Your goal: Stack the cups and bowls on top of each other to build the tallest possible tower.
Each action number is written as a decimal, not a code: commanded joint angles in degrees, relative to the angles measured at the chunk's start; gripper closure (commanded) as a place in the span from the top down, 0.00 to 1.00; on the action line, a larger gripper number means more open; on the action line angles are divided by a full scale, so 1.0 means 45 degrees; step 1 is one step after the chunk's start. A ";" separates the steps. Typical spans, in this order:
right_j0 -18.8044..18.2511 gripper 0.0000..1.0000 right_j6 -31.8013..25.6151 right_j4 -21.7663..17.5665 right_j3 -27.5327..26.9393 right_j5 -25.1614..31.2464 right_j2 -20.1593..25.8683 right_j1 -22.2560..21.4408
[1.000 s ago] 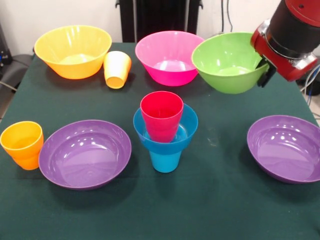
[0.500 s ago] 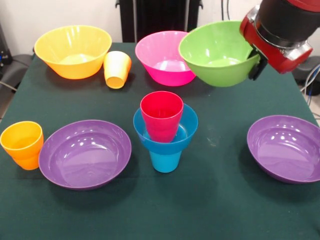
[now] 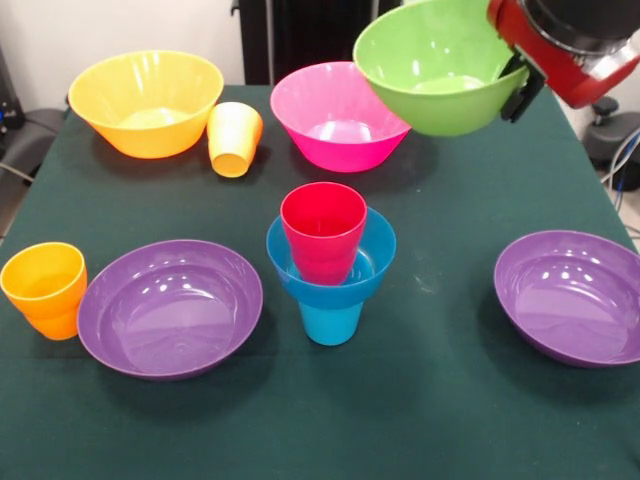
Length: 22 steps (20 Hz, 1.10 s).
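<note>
At the top corner of the front view my gripper (image 3: 515,88) is clamped on the rim of the lime green bowl (image 3: 432,70), one dark finger showing outside its wall. A second ago this bowl hung low, close above the cloth at the far side; half a second ago it had risen and slid inward. Now it hangs clear of the table (image 3: 450,420), upright and a little tilted, its edge overlapping the pink bowl (image 3: 335,115) behind it in the picture. I judge the lift done and the carry begun, which makes this bowl the next storey.

Below my load and nearer the camera stands the tower so far: the red cup (image 3: 323,232) sits upright in the small blue bowl (image 3: 372,262), which rests on the blue cup (image 3: 331,320). None of these has moved across the three pictures. The red cup's mouth is well apart from the green bowl, so I must travel forward, then down, and centre the bowl on that narrow rim.

Farther out, the orange-yellow bowl (image 3: 146,102) with the yellow cup (image 3: 234,139) touching it, the orange cup (image 3: 45,289), and both purple bowls (image 3: 170,306) lie untouched.
</note>
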 commanded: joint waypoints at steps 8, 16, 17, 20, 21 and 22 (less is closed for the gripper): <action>-0.0051 0.00 -0.1120 -0.1466 -0.0632 0.1172 0.0819 0.0073; -0.0633 0.00 -0.1955 -0.2093 -0.1743 0.0803 0.0859 0.0641; -0.0673 0.00 -0.2061 -0.2145 -0.1780 0.0804 0.0881 0.0639; -0.0703 0.00 -0.2144 -0.2268 -0.1931 0.0930 0.0922 0.0630; -0.0762 0.00 -0.2171 -0.2271 -0.2176 0.1067 0.0914 0.0723; -0.0781 0.00 -0.2202 -0.2294 -0.2243 0.1083 0.0922 0.0749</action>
